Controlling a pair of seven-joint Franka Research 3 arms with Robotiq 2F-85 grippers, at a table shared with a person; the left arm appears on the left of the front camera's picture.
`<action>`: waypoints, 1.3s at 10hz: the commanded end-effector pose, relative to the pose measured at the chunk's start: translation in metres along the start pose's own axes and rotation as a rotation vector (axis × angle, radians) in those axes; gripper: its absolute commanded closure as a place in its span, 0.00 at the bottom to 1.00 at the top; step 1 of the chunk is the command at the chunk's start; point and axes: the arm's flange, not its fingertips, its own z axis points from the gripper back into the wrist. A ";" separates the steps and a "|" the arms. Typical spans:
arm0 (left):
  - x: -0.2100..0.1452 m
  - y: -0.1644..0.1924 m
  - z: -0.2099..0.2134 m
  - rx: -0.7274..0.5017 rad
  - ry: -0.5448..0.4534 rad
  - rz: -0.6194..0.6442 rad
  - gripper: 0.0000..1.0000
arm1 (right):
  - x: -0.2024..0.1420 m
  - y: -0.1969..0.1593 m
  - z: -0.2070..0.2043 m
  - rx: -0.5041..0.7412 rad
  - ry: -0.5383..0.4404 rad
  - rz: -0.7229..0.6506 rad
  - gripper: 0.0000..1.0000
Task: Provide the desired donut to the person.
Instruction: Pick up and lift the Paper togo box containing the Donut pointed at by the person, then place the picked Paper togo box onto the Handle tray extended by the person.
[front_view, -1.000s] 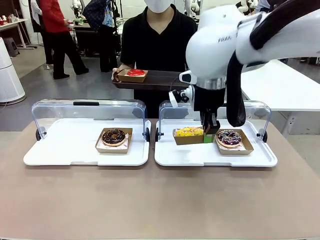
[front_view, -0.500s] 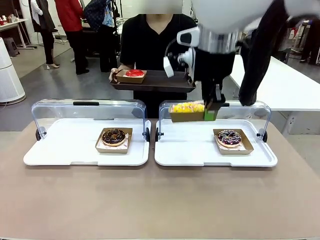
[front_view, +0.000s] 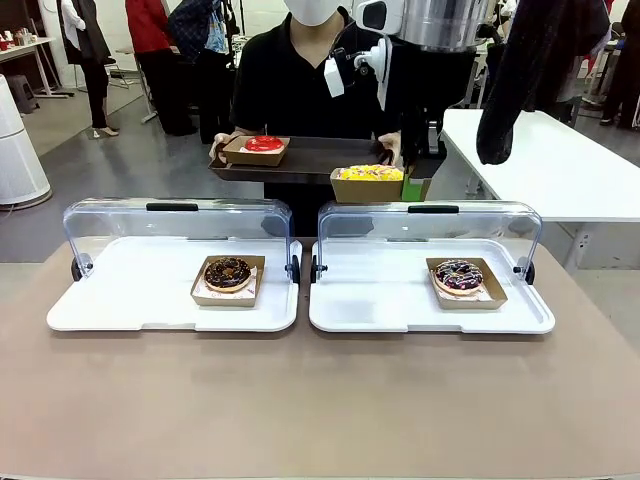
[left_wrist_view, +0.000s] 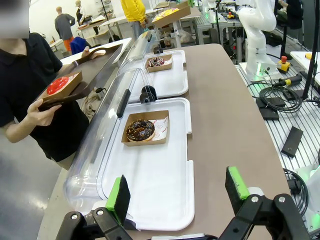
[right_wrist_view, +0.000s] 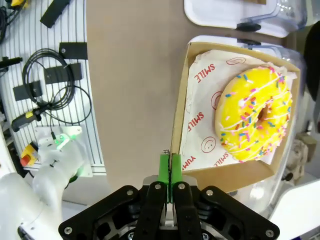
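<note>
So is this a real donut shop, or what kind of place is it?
Probably a robot lab set up like a donut counter. Donuts sit in white display trays with clear lids, and a person stands holding a serving tray, but loose cables lie beside the table.

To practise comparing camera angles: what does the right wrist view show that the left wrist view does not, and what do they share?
Right wrist view: the right gripper shut on the box edge, and SMILE print on the paper liner. Left wrist view: the open left gripper, the chocolate donut, the person holding a red donut on a tray. Both: the yellow sprinkled donut in its box, the brown table.
</note>
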 end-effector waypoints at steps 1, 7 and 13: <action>0.001 -0.002 0.000 0.002 -0.004 -0.002 0.00 | -0.002 -0.010 -0.008 -0.009 0.023 0.050 1.00; 0.001 -0.002 0.000 0.002 -0.004 -0.002 0.00 | 0.000 0.000 0.000 0.000 0.000 0.000 1.00; 0.001 -0.002 0.000 0.002 -0.004 -0.002 0.00 | 0.000 0.000 0.000 0.000 0.000 0.000 1.00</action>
